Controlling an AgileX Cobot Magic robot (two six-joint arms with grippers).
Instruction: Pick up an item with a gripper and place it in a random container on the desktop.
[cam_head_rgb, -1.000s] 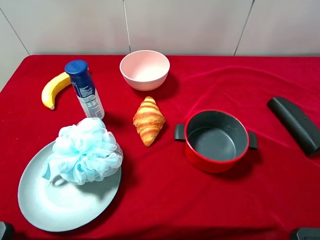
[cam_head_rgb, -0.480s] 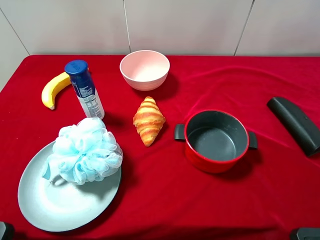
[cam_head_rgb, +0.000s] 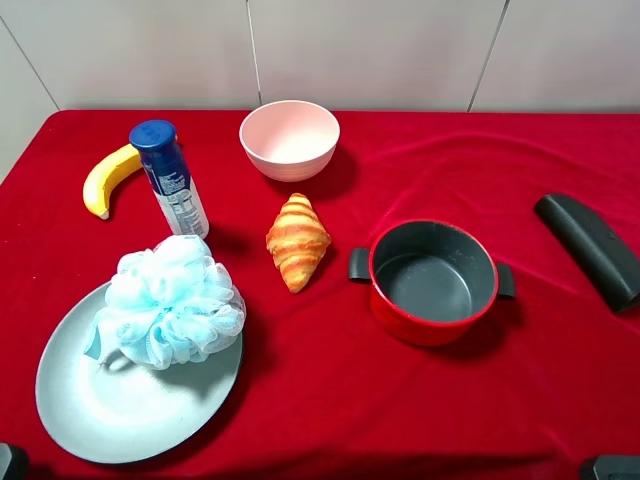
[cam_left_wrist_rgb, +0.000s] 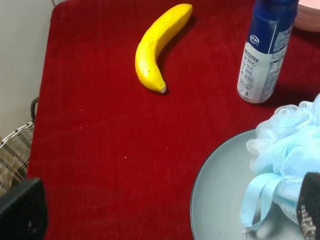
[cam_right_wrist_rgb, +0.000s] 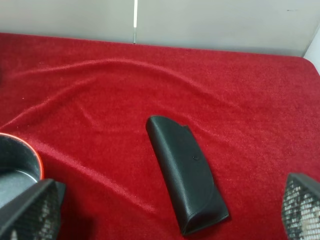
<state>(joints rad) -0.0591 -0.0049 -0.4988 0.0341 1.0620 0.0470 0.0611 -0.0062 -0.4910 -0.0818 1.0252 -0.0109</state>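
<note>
The light-blue mesh pouf (cam_head_rgb: 170, 300) lies on the far part of the round grey-blue plate (cam_head_rgb: 110, 410) at the front left of the red table. In the left wrist view the pouf (cam_left_wrist_rgb: 290, 145) and its ribbon loop sit on the plate (cam_left_wrist_rgb: 220, 185). My left gripper (cam_left_wrist_rgb: 166, 210) is open and empty, drawn back from the plate's near edge. Only a bit of it shows in the exterior view (cam_head_rgb: 8, 462). My right gripper (cam_right_wrist_rgb: 166, 207) is open and empty at the front right corner (cam_head_rgb: 610, 467), far from the pouf.
A banana (cam_head_rgb: 108, 178) and a blue bottle (cam_head_rgb: 168, 180) stand behind the plate. A pink bowl (cam_head_rgb: 290, 138) is at the back, a croissant (cam_head_rgb: 297, 240) in the middle, a red pot (cam_head_rgb: 433, 282) right of it. A black curved case (cam_head_rgb: 590, 248) lies at the far right.
</note>
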